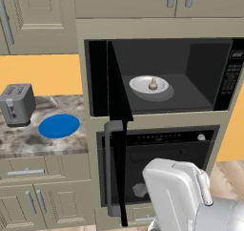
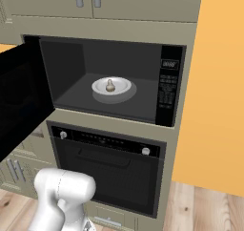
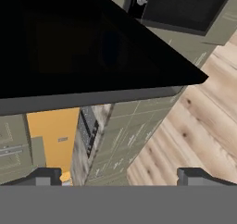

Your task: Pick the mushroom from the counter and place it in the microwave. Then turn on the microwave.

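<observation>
Kitchen w/ beige cabinets, orange wall, wood floor (image 2: 209, 206). Nearest in both base views: robot's white arm (image 1: 176, 192), low in front of the oven. In the hand view the jaws stand wide open, nothing between them; one dark fingertip (image 3: 44, 177) at lower left, the other at lower right, well apart. That view looks along the underside of the open black microwave door (image 3: 92, 47), w/ cabinet fronts and floor planks beyond.

Next back: black oven (image 2: 112, 173) w/ knobs at each end of its control strip and a horizontal handle, built in directly under the microwave (image 2: 169, 82). Microwave door swung fully open to the left; grey bar handle (image 1: 108, 168) hangs in front of the oven in the left base view. Keypad on the right side.

Inside the microwave: white turntable plate (image 1: 143, 83), mushroom (image 1: 153, 84) sitting upside down at about its centre, tan, stem up.

Left of the appliances, the table (image 1: 28, 139), speckled marble look: blue round plate (image 1: 58, 126) near the front, grey toaster (image 1: 16, 104) behind and to the left of it, near but apart.
</observation>
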Controlling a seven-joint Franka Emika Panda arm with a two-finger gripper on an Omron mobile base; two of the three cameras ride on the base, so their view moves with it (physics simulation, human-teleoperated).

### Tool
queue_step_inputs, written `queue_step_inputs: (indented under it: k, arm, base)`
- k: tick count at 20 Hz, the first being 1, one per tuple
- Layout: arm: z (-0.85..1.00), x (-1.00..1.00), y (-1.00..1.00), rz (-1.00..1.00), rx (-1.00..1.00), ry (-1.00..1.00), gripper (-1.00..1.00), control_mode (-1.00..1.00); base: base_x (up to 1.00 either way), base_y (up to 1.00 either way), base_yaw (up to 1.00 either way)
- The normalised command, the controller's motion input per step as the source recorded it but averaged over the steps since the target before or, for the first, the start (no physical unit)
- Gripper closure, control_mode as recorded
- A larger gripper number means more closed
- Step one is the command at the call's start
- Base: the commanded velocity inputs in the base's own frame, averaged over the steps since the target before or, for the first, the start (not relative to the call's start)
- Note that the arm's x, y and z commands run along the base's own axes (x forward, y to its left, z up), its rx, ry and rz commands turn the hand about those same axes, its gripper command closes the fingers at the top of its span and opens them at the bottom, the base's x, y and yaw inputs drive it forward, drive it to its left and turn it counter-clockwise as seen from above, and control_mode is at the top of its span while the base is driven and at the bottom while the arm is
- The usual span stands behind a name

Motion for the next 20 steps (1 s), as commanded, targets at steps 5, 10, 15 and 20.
queue_step_inputs:
  k: [5,10,15,20]
  arm:
    - [-0.30,0.20,0.16,-0.01,0.00,-0.09,-1.00,-1.00]
    - [-0.34,0.15,0.15,0.00,0.00,-0.28,-1.00,-1.00]
    - [-0.23,0.23,0.04,0.00,0.00,-0.22,-1.00,-1.00]
    - [-0.32,0.18,0.00,0.00,0.00,-0.20,-1.00,-1.00]
  base:
    - [0.00,0.00,0.00]
    - [0.00,0.00,0.00]
    - [0.00,0.00,0.00]
    - [0.00,0.00,0.00]
